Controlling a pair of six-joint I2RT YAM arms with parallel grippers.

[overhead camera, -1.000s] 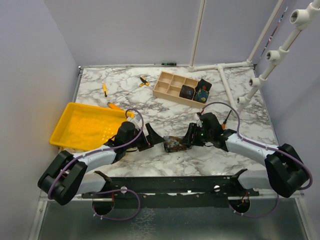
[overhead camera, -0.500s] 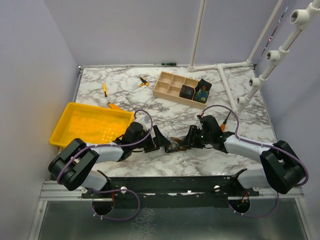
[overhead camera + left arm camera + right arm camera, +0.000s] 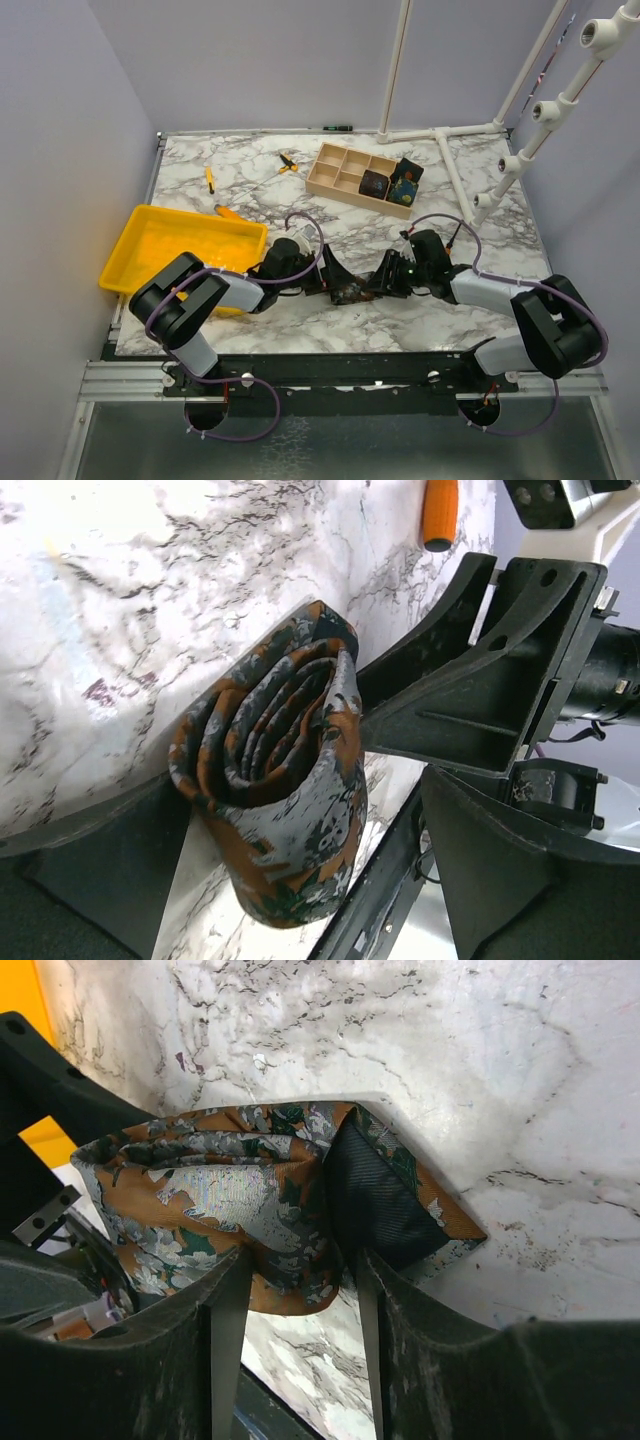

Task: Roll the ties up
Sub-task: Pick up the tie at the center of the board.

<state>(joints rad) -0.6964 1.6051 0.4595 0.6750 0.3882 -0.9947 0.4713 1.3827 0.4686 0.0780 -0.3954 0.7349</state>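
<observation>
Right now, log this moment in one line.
left gripper: open, straddling rolled tie | right gripper: shut on rolled tie | rolled tie: on table

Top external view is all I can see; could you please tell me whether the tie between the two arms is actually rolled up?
Observer: Yes. The left wrist view shows the tie coiled in a loose, flattened spiral.
Operator: Thank you. Is the right pincer gripping it?
Observer: Yes. In the right wrist view the right pincer pinches a fold of the roll between its fingers.
Operator: And the left pincer?
Observer: The left pincer is wide open, with one finger on each side of the roll.
</observation>
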